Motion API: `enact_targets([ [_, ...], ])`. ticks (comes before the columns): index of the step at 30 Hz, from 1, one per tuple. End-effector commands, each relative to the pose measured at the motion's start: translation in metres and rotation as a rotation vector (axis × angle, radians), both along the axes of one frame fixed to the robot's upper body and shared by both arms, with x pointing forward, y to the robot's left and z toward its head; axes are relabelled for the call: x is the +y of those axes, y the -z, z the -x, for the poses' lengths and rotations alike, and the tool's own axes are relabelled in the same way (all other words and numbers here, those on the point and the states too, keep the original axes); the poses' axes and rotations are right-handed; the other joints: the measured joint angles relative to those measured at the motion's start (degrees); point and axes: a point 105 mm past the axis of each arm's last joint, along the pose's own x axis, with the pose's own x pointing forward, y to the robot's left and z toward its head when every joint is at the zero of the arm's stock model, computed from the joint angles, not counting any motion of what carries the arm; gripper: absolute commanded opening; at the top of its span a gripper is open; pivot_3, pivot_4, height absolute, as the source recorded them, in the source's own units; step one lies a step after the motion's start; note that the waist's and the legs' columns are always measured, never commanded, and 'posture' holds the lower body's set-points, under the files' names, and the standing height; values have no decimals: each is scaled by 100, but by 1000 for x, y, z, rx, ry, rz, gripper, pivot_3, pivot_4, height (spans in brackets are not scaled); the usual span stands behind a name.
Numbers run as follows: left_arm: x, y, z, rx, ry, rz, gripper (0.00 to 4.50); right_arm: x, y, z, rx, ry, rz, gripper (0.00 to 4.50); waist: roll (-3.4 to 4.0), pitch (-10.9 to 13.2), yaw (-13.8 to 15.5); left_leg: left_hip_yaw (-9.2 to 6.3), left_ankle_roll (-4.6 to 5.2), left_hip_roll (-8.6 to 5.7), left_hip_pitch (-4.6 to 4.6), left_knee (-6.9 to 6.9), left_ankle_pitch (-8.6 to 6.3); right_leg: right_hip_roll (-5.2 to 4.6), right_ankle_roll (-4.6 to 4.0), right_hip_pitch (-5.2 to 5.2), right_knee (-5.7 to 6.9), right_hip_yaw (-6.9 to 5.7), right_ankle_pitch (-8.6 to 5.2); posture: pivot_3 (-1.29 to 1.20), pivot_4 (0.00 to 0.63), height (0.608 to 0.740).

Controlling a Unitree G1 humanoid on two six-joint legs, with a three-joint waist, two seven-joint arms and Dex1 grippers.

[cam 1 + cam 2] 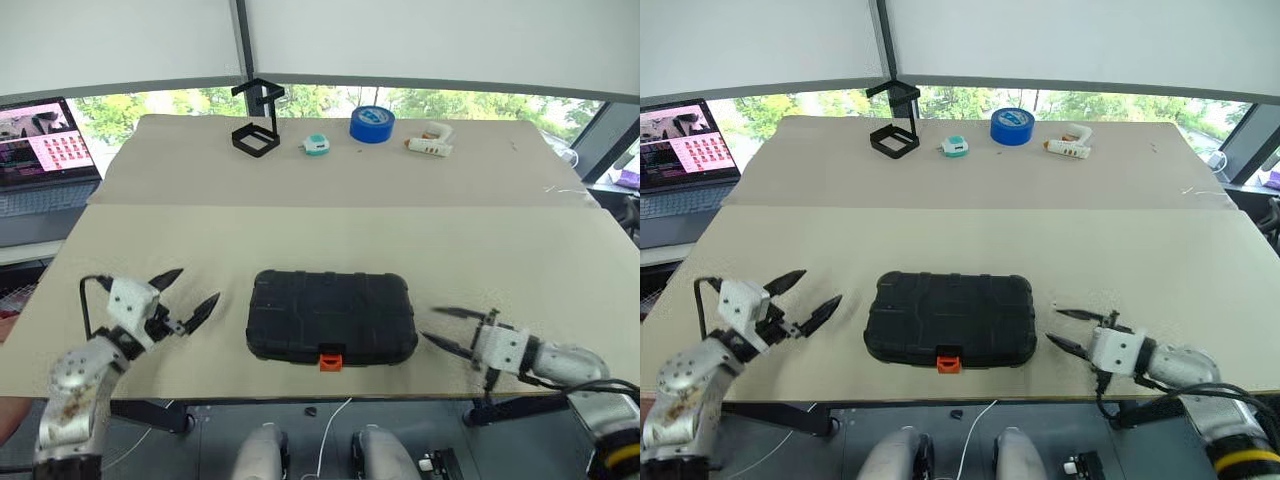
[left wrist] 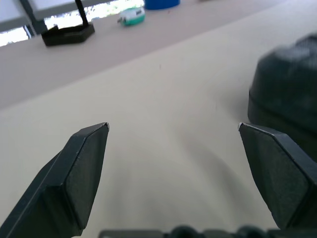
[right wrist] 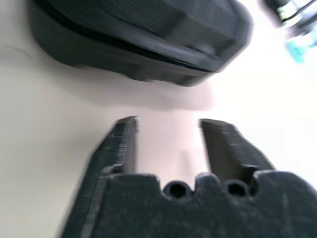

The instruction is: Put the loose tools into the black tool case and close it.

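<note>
Rectangular black moulded-plastic tool case (image 1: 332, 315) with rounded corners and ribbed lid: shut, lying flat on the beige surface (image 1: 330, 235), long side across the view. Small orange latch (image 1: 331, 360) at 6 o'clock on its front edge, just inside the surface's near edge. No loose tools visible outside.

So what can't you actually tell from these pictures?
- What is inside the black tool case: the shut lid hides it in the eye views.
- Whether the orange latch is fastened: too small.
- The case's far end in the left wrist view: cut off by the picture's edge.
- The case's surface in the right wrist view: blurred.
- What the small teal thing at the far edge is: too small.
</note>
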Motion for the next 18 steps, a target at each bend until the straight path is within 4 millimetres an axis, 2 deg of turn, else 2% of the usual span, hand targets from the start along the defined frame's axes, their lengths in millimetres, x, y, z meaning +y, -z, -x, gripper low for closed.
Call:
enact_targets([
  [1,-21,-11,-16,22,92,-30,3700,19,-18,20,112,-114,-31,800,-1,-2,3,1,2,0,10,-1,-2,0,0,11,-4,1,0,0,150,740],
  [3,-28,-13,-29,40,120,-66,2903,29,-16,31,192,-146,-36,52,-2,-2,-7,2,2,0,10,-2,-2,4,-1,7,-4,1,-1,0,150,740],
  [4,-30,-12,-33,54,131,-78,2704,34,-14,34,205,-162,-33,0,-2,-2,-8,2,2,0,10,-3,-2,6,-2,5,-3,1,-2,0,150,740],
  [8,-33,-4,-49,100,148,-133,1168,51,-9,41,252,-211,-31,0,-4,-1,-17,3,1,-9,2,-4,-3,15,-4,-5,-3,-1,-5,0,150,740],
  [11,-33,6,-60,127,147,-160,111,60,-8,38,274,-212,-31,0,-5,0,-12,5,1,-11,-2,-3,-3,15,-3,-7,-4,-1,-5,0,150,740],
  [15,-37,25,-62,187,184,-180,111,71,-7,31,306,-219,-12,0,-6,0,9,4,1,-12,-12,5,-2,15,-3,-12,-3,-4,-4,0,150,740],
  [18,-39,36,-56,220,204,-159,111,79,-12,15,272,-177,-53,0,-16,6,9,4,2,-12,-26,5,-2,15,-3,-25,-3,-6,-4,0,150,740],
])
